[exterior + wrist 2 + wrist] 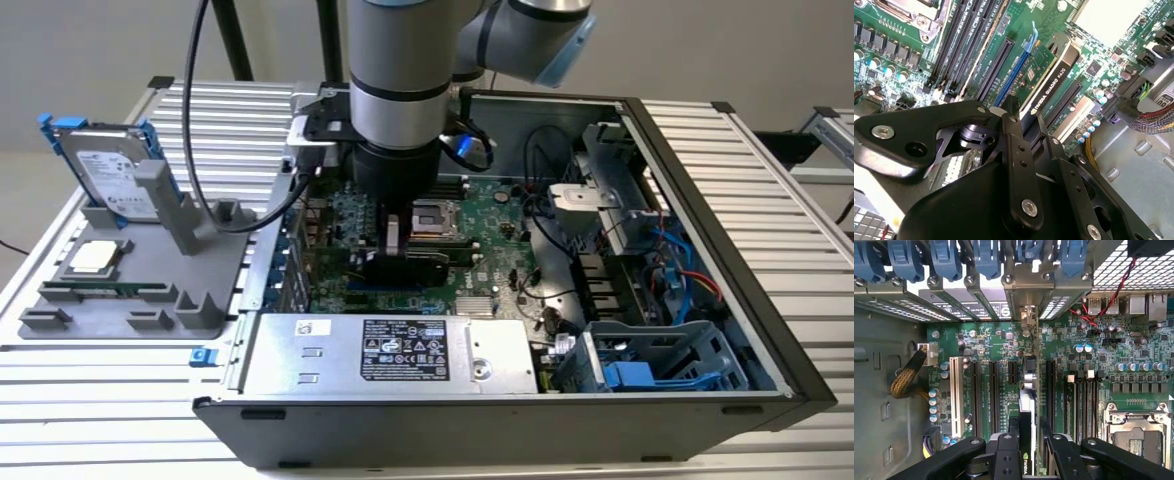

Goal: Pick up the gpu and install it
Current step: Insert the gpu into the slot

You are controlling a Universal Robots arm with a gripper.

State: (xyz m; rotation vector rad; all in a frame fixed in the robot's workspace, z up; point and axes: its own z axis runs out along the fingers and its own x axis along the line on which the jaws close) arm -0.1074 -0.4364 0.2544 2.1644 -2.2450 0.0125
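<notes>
One end effector [1026, 127] hangs inside the open computer case [721, 330], its two black fingers [1021, 165] closed on the top edge of the gpu [1051, 75], which stands on edge between them. In the second wrist view the card's black shroud with pale lettering faces one way and its green board the other, and the lower edge sits along a long blue expansion slot [996, 70] on the motherboard [904, 45]; whether it is fully seated cannot be told. In the first wrist view the gpu [1029, 390] is seen edge-on, running from between the fingers [1006, 455] toward the rear of the case, where its silver bracket [1027, 285] stands among the slot openings below a row of blue retaining clips [944, 257].

In the exterior view the arm [400, 70] comes straight down from above, its grey wrist segment vertical over the middle of the motherboard [501, 250], with the end effector [398, 245] low in the case beside the processor socket [438, 215]. A silver power supply [387, 350] lies along the near side of the case. On the bench [80, 400], to the exterior view's left of the case, a grey fixture [134, 290] holds a hard drive [114, 170] with blue rails upright and a small square chip [94, 257] lying flat.
</notes>
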